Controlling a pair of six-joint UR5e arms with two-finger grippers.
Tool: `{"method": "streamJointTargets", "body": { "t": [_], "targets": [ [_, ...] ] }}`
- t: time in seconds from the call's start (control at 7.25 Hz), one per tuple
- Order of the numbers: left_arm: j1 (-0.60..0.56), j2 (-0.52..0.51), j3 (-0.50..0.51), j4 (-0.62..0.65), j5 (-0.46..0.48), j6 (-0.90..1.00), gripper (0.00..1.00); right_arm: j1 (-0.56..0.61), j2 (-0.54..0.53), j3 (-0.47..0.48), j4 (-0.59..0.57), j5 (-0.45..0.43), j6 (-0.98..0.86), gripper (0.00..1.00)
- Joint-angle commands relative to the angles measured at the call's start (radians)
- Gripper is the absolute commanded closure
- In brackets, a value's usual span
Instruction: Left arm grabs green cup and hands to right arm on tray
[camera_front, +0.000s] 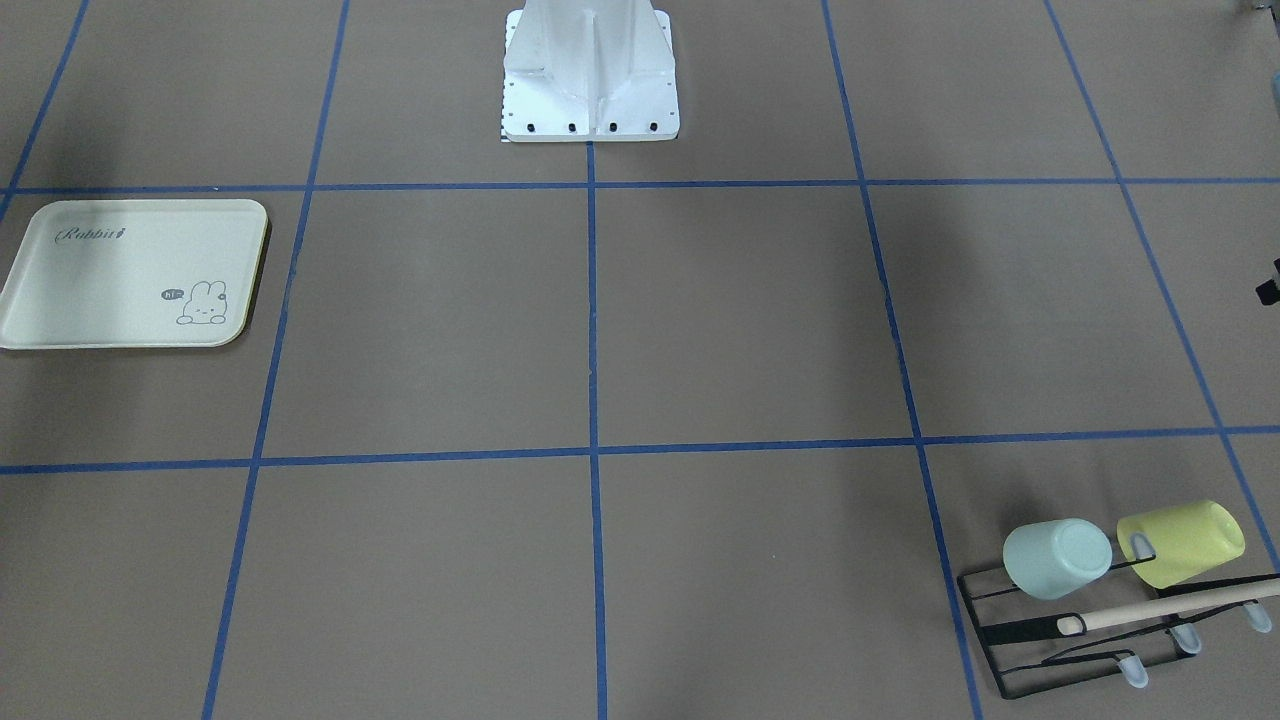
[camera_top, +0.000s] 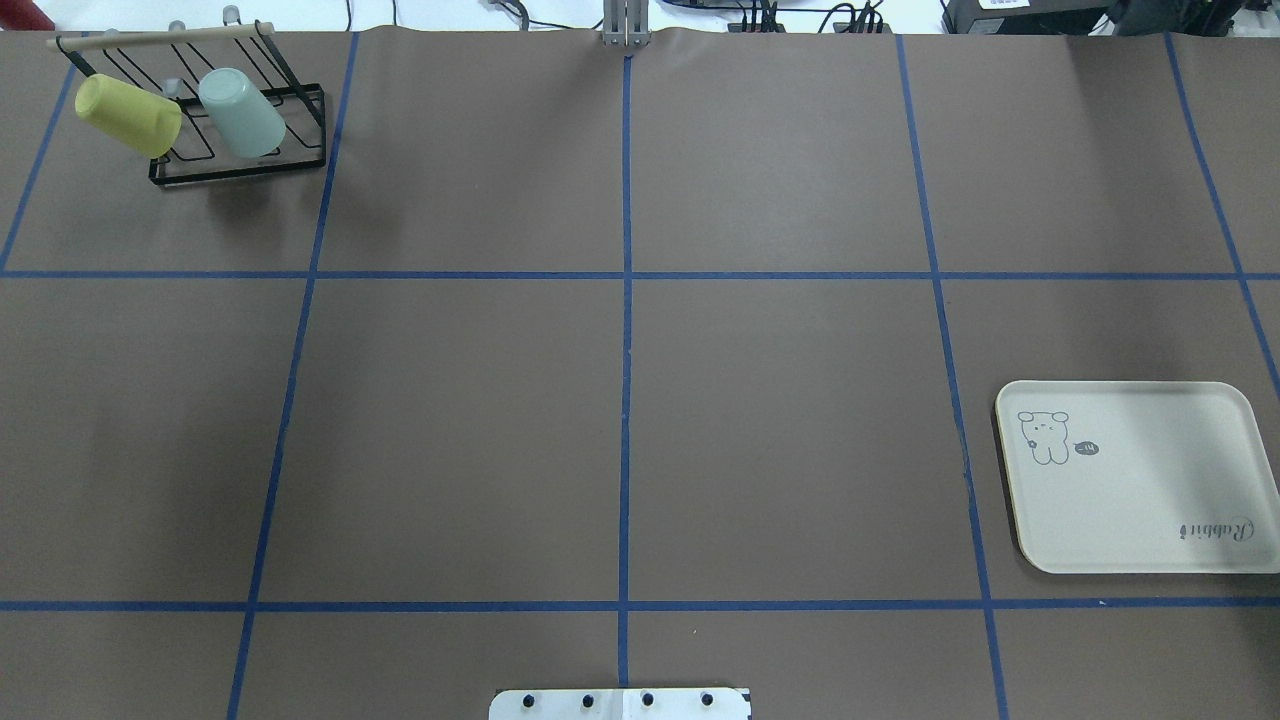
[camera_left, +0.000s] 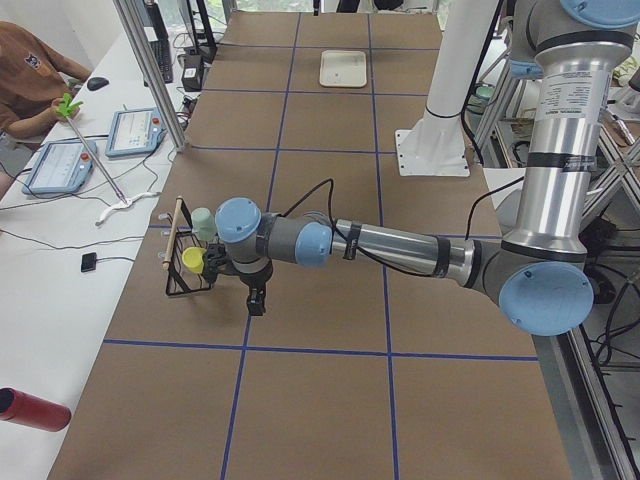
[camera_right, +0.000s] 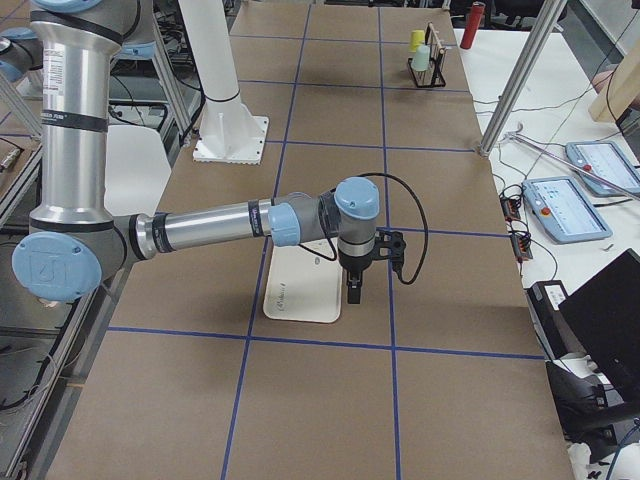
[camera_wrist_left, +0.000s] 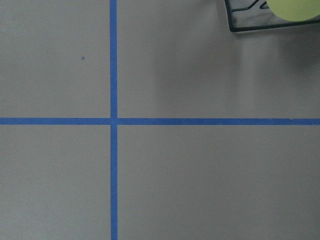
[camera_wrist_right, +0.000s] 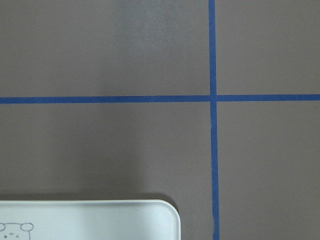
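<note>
I see the pale mint-green cup (camera_front: 1057, 558) hung tilted, bottom up, on the black wire rack (camera_top: 240, 172); the cream Rabbit tray (camera_front: 120, 285) lies flat, well apart.

The tray (camera_front: 130, 275) bears the script word "Rabbit".

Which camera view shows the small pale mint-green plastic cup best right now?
The exterior front-facing view: the small pale mint-green plastic cup is largest there, tipped on the black wire rack beside the pale yellow cup. Overhead shows it smaller; both side views show it tiny; neither wrist view shows it.
</note>
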Motion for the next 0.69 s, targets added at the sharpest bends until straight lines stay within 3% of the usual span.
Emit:
{"method": "streamJointTargets", "body": {
  "t": [0.0,0.55],
  "targets": [
    [-0.004,0.014,-0.008,-0.013,0.019,0.002,0.00,0.001,-0.004,-0.002,0.002,0.000,0.000,0.00],
    [-0.002,0.021,-0.013,-0.015,0.018,-0.012,0.00,-0.001,-0.010,-0.011,0.016,-0.001,0.000,0.00]
  ]
}}
